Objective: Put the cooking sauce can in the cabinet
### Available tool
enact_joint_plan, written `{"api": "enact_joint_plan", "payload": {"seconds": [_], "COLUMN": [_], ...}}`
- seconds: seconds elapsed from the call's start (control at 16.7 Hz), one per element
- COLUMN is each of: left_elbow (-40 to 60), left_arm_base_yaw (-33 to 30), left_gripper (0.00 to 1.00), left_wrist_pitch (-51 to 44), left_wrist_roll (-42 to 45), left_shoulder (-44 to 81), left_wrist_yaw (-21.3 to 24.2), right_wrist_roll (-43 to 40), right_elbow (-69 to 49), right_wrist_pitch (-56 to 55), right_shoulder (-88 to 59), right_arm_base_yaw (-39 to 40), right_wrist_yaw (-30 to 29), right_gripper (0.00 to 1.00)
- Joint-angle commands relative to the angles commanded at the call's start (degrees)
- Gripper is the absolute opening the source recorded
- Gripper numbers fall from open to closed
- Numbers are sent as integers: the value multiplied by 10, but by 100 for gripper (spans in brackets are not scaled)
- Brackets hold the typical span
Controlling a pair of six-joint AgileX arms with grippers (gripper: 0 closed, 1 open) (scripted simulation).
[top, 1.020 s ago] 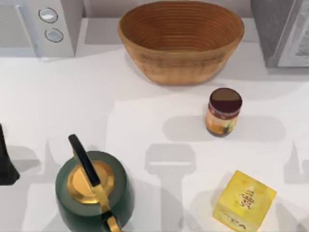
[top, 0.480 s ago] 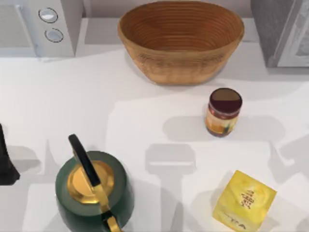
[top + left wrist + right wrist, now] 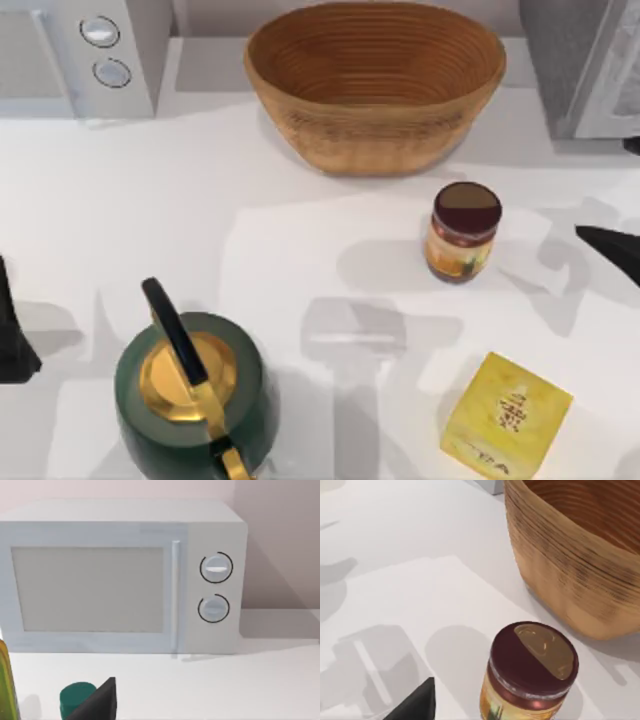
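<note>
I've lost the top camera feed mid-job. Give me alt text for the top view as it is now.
The cooking sauce can stands upright, untouched, right of the table's centre, just in front of the wicker basket, with the right gripper entering from the right edge. The grey cabinet sits far right, a yellow box near right, a green kettle near left.

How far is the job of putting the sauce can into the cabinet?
Nothing is done yet: the cooking sauce can stands on the table in front of the basket, ungripped. The right gripper sits at the table's right edge beside it. Grasping, carrying and placing into the cabinet remain.
</note>
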State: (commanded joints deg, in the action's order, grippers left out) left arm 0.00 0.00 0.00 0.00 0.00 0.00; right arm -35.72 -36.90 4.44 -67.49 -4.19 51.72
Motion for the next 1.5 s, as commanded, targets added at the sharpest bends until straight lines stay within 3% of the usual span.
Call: {"api": "enact_joint_plan", "payload": {"seconds": [0.42,0.78,1.14,1.38,1.44,1.5], "left_elbow": [0,0,0,0,0,0], "left_arm_base_yaw": [0,0,0,0,0,0], "left_gripper": [100,100,100,100,100,100], "left_wrist_pitch": [0,0,0,0,0,0], "left_wrist_roll": [0,0,0,0,0,0], "left_shoulder": [0,0,0,0,0,0], "left_wrist_yaw": [0,0,0,0,0,0], "right_wrist_roll": [-219,-371,-438,-438,-431,-431], "right_elbow": [-202,-327,-377,-377,-365,-365], "right_wrist_pitch": [35,59,68,68,45,45], "right_shoulder": [-391,-647,-754,-754,-747,-747], "right_arm_base_yaw": [-1,8,17,17,14,14], "right_wrist_yaw": [252,388,438,438,395,395], "right_gripper": [100,100,100,100,100,100]}}
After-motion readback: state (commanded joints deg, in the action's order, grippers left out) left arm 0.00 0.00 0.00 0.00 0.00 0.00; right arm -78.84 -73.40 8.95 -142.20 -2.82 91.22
